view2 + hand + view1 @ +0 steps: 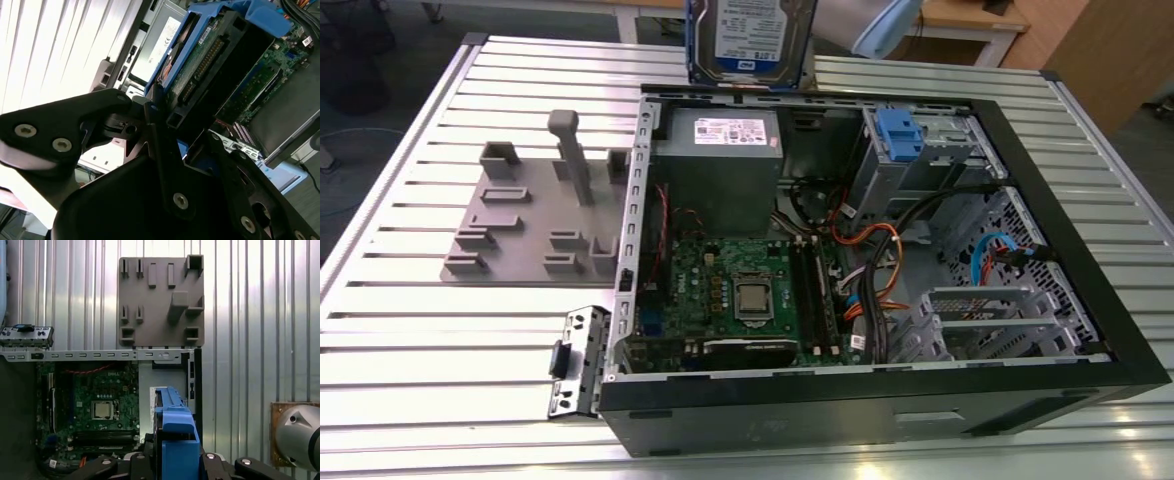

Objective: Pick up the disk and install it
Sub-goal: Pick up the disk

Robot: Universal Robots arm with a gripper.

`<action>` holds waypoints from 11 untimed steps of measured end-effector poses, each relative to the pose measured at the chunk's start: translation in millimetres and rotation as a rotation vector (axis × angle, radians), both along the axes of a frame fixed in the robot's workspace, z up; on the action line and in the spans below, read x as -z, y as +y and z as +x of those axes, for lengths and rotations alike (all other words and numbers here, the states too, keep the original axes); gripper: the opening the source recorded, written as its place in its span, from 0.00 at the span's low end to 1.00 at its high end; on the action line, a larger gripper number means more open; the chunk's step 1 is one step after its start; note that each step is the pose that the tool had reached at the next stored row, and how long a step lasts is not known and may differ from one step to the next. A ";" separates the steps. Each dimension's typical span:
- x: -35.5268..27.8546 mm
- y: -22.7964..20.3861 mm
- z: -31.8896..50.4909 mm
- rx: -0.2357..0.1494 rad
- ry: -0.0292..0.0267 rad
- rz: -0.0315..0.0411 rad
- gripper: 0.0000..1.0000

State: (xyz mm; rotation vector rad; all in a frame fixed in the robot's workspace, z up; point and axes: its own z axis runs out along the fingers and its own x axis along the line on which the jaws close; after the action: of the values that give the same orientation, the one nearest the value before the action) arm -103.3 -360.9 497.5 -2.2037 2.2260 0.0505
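The disk (750,40), a silver hard drive with a white-and-blue label and a blue frame, hangs upright in the air above the far edge of the open computer case (1067,210). In both wrist views my gripper (180,125) (176,460) is shut on it, with black fingers (156,107) pressed against its sides. The disk's blue frame and its circuit-board side (210,55) face the second wrist view. Its blue edge (172,415) sits between the jaws, over the case's power supply corner.
Inside the case are a grey power supply box (716,160), a green motherboard (734,290), cables, and a metal drive cage with a small blue clip (897,130). A grey fixture plate (534,220) (160,305) lies on the slatted table beside the case.
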 end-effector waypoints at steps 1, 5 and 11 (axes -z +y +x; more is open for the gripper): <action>0.0 -1.0 0.6 0.000 0.0000 0.0000 0.36; 0.1 -4.7 3.3 0.000 0.0004 0.0001 0.36; 0.2 -9.5 7.7 0.000 0.0008 0.0001 0.36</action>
State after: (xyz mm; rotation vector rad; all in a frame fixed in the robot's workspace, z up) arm -95.6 -370.4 497.3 -2.2040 2.2264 0.0516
